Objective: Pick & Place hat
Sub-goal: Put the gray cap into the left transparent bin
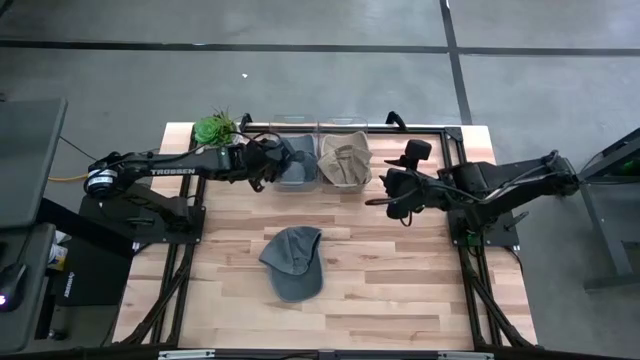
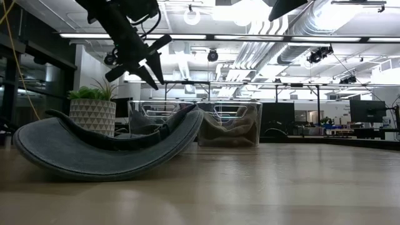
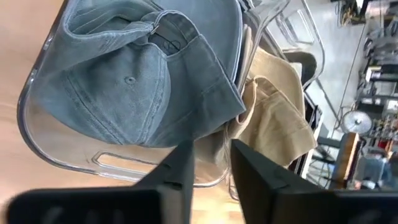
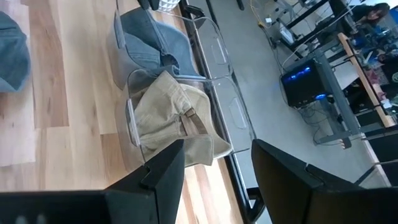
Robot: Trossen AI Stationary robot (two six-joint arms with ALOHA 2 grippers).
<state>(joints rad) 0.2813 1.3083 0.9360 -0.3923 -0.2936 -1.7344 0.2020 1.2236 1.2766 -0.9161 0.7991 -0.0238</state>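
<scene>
The left gripper [image 1: 268,165] hangs over the clear plastic bin [image 1: 295,183] holding a blue-grey denim cap [image 3: 134,71], its fingers [image 3: 180,171] narrowly parted around nothing. A second blue-grey cap [image 1: 293,262] lies mid-table on the pale wooden tabletop [image 1: 400,280]. The neighbouring clear bin [image 4: 134,134] holds a tan cap [image 4: 171,118]. The right gripper [image 1: 392,195] waits nearby, fingers spread.

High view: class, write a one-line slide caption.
Blue cap lies on table; left gripper over blue-cap bin.
</scene>
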